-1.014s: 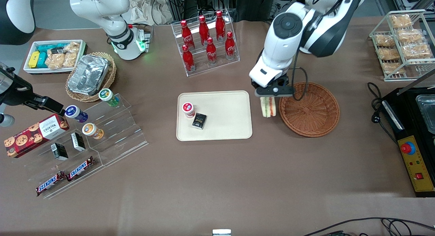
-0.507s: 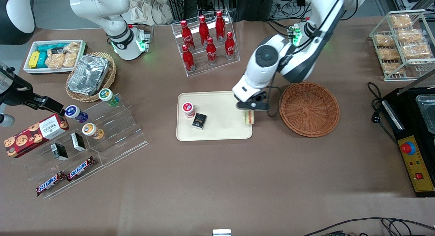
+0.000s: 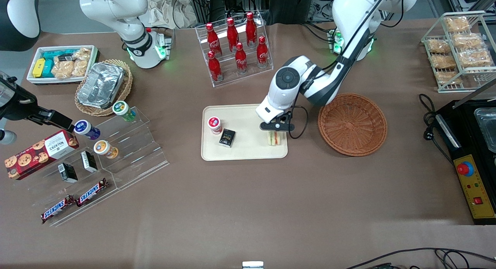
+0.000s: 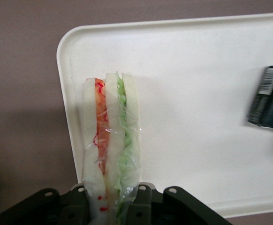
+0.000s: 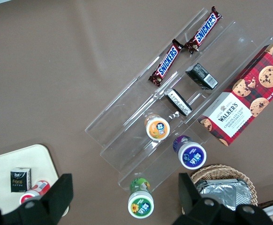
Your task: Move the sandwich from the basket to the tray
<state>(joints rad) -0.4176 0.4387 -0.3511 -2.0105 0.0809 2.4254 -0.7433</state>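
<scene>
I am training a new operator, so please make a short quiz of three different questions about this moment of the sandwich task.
1. True or false: the basket has nothing in it now.
2. Multiple choice: where is the claw? A) above the tray, shut on the sandwich; B) open inside the basket; C) beside the red bottles.
3. Short answer: name the two small things already on the tray.

Key
1. True.
2. A. The sandwich stands on edge in the claw, at the tray's end nearest the basket.
3. A red-capped cup and a small black box.
</scene>
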